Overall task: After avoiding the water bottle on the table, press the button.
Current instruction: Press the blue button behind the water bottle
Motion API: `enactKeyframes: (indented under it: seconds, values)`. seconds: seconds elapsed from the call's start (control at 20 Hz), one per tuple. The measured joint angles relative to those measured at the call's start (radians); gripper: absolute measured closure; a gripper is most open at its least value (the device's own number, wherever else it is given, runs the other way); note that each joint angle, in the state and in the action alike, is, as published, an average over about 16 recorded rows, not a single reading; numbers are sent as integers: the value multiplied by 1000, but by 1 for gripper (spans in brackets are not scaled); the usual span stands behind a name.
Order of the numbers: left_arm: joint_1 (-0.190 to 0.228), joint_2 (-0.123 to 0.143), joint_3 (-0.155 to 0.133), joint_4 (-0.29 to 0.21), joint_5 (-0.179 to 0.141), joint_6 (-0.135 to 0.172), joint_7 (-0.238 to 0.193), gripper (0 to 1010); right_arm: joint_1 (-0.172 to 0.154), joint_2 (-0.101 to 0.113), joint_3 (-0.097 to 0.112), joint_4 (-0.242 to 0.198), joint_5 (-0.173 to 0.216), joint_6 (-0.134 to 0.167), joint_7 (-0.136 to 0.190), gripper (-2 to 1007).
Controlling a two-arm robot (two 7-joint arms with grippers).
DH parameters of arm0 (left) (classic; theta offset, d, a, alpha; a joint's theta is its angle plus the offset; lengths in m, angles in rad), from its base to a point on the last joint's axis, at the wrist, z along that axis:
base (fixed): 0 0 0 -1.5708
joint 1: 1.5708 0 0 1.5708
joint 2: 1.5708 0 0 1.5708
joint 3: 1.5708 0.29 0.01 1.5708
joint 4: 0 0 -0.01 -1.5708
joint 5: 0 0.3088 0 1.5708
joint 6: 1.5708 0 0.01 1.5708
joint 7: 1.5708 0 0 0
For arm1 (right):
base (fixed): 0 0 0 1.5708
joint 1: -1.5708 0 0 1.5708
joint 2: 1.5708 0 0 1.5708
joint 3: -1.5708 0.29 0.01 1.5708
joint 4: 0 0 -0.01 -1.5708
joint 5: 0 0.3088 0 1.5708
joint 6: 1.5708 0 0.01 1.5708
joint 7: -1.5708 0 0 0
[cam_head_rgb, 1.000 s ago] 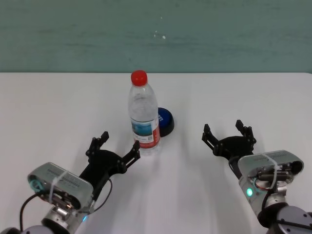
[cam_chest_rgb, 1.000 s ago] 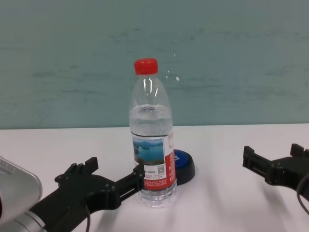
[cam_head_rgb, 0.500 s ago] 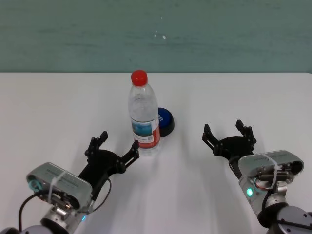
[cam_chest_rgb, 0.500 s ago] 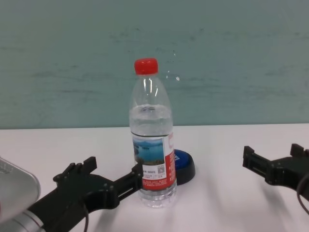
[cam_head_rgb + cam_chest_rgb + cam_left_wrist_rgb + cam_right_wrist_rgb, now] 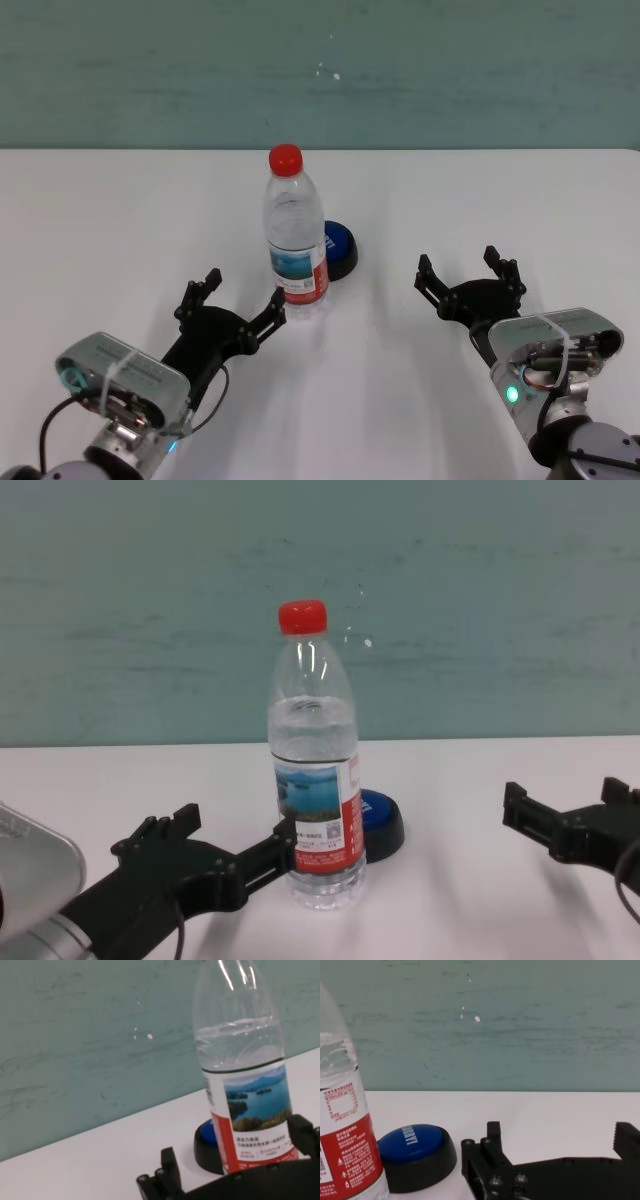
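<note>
The water bottle [image 5: 297, 240] stands upright on the white table [image 5: 120, 220], with a red cap and a red-and-white label. The blue button [image 5: 340, 248] sits right behind it, half hidden by the bottle in the chest view [image 5: 383, 820]. My left gripper [image 5: 245, 290] is open just in front and to the left of the bottle. Its inner fingertip [image 5: 285, 832] is right at the label; I cannot tell whether it touches. My right gripper [image 5: 458, 262] is open, off to the right of the button [image 5: 415, 1152], holding nothing.
A teal wall runs along the table's far edge. Bare white tabletop [image 5: 450, 900] lies between the bottle [image 5: 314, 780] and my right gripper [image 5: 565, 792].
</note>
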Motion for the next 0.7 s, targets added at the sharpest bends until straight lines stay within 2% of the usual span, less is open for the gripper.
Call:
enactKeyframes:
  seconds: [0.7]
  values:
    - [-2, -2, -1, 0, 2, 1, 2, 0, 0, 0, 0, 0, 0, 0, 0, 1]
